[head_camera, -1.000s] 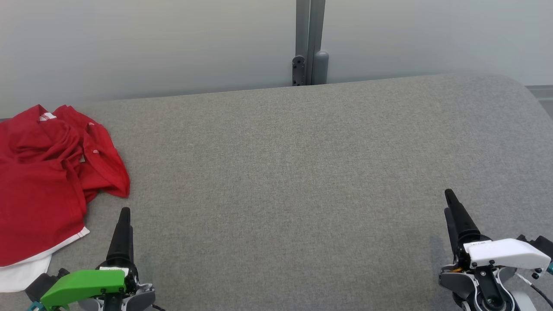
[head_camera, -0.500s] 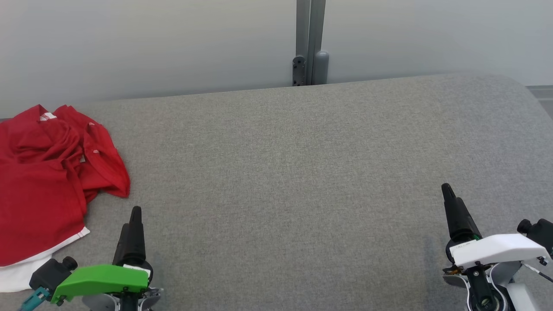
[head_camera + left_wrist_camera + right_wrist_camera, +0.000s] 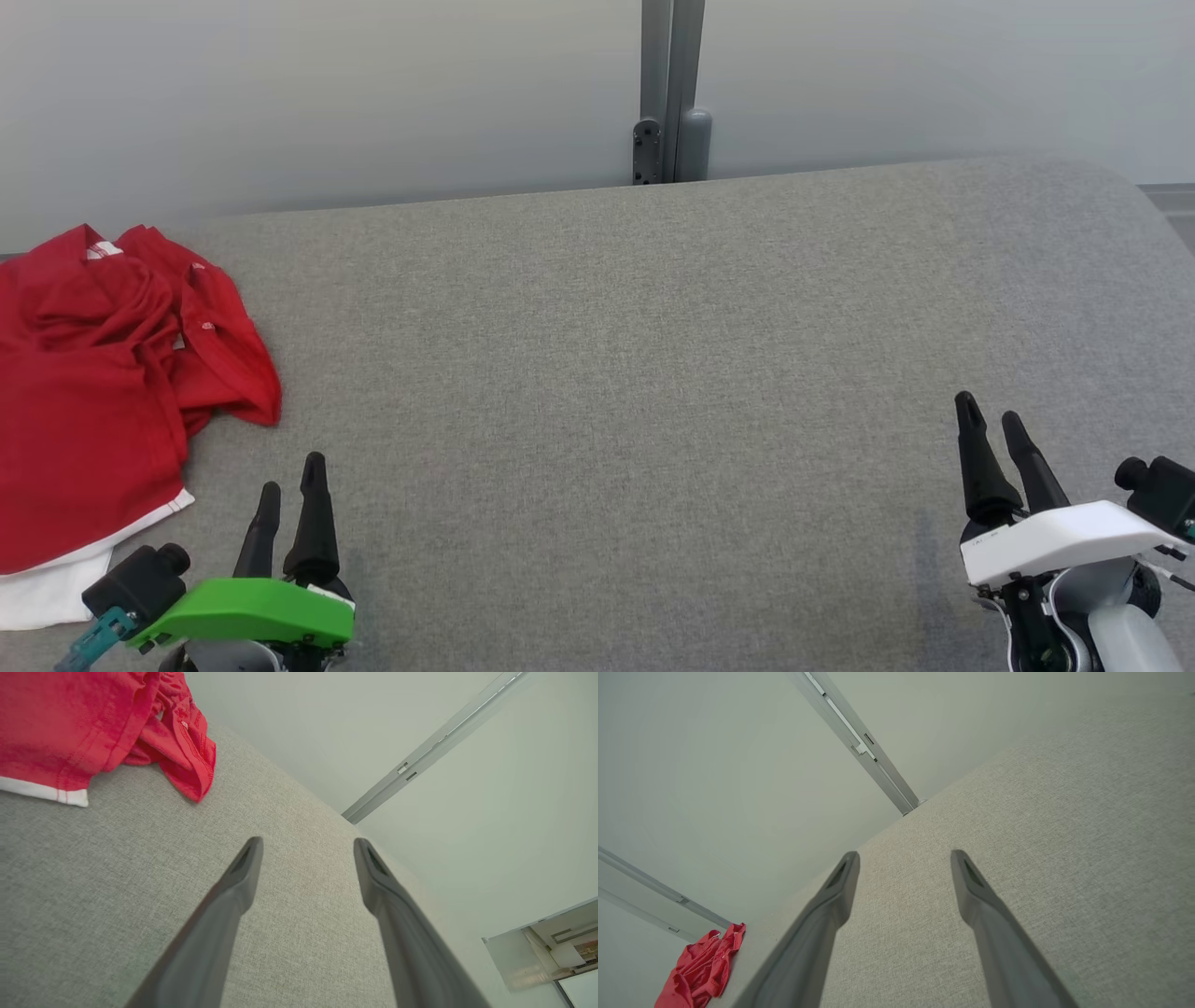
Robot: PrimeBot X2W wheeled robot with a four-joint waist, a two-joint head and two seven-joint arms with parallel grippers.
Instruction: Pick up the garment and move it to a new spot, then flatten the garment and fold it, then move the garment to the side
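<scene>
Grey woven fabric covers the counter [image 3: 607, 373]. In the head view the red garment [image 3: 84, 392] lies crumpled at nine o'clock, running off the left border with white trim at its near end. From the centre out to three o'clock the surface lies bare. Its far edge meets a pale wall, where a grey metal post [image 3: 669, 93] stands at twelve o'clock. The left claw [image 3: 291, 471], at seven o'clock, and the right claw [image 3: 988, 407], at four o'clock, both spread wide and hold nothing.

Left wrist view: the left claw [image 3: 308, 842] gapes over bare fabric, with the garment [image 3: 70, 718] at ten o'clock, near but apart. Its stitched hem and red-striped white trim read plainly here.

Right wrist view: the right claw [image 3: 903, 854], wide and empty, points toward the counter's far edge. The garment [image 3: 698, 970] is a small red heap at seven o'clock, well apart.
</scene>
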